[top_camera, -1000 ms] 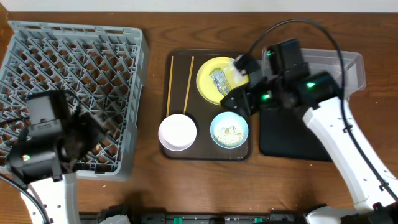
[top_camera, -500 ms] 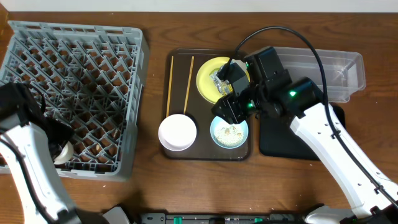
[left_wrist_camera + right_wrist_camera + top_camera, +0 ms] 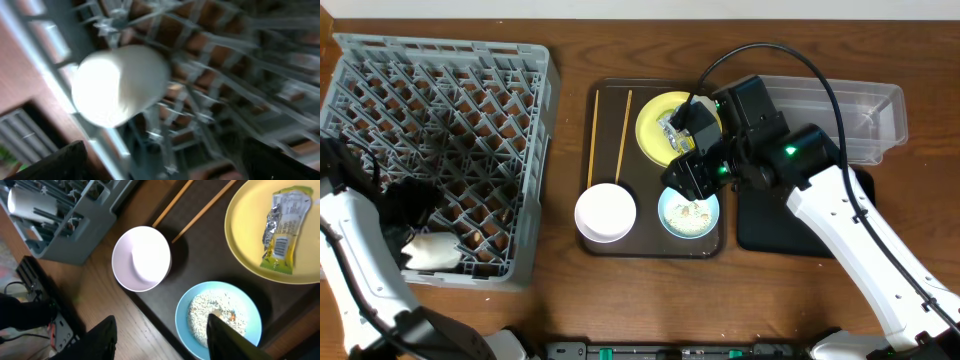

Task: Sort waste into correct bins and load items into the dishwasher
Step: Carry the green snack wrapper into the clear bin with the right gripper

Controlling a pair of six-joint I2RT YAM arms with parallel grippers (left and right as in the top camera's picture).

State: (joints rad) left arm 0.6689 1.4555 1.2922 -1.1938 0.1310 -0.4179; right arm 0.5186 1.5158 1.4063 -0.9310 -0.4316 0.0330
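Note:
The yellow plate (image 3: 653,112) holds the green-yellow wrapper (image 3: 672,128), also in the right wrist view (image 3: 282,230). The white bowl (image 3: 606,212) is empty. The light blue bowl (image 3: 688,212) holds rice scraps (image 3: 218,316). Two chopsticks (image 3: 591,135) lie side by side at the left. My right gripper (image 3: 160,340) is open and empty, above the light blue bowl, near the yellow plate. My left gripper (image 3: 170,167) is open over the front part of the grey dish rack (image 3: 440,90). The left wrist view is blurred. The tissue is not clearly in view.
All the dishes sit on a dark brown serving tray (image 3: 650,246). The clear tub (image 3: 865,115) and the black tray (image 3: 790,228) lie to its right. A white rounded thing (image 3: 430,253) is in the rack's front part; I cannot tell what it is.
My right arm moved slightly left, then held still. My left arm swung out left and its gripper now reaches over the rack's front part.

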